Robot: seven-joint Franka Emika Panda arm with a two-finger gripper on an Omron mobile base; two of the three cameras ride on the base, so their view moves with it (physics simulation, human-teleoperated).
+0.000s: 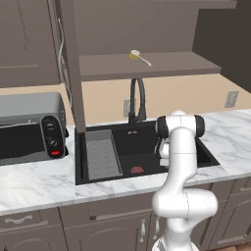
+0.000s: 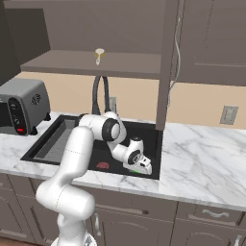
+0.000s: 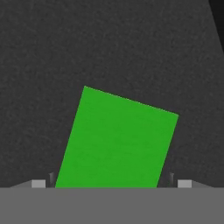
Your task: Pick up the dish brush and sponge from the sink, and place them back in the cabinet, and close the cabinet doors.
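Flanking base views sharing sink (image 1: 147, 142)

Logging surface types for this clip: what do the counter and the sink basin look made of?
Counter: marble-like stone, white with grey veining, smooth, probably polished. Sink: matte black, finely speckled in the hand view around the sponge, perhaps composite; it cannot be settled.

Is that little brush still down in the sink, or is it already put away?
Put away. The dish brush lies on the shelf of the open cabinet, above the faucet, not in the sink.
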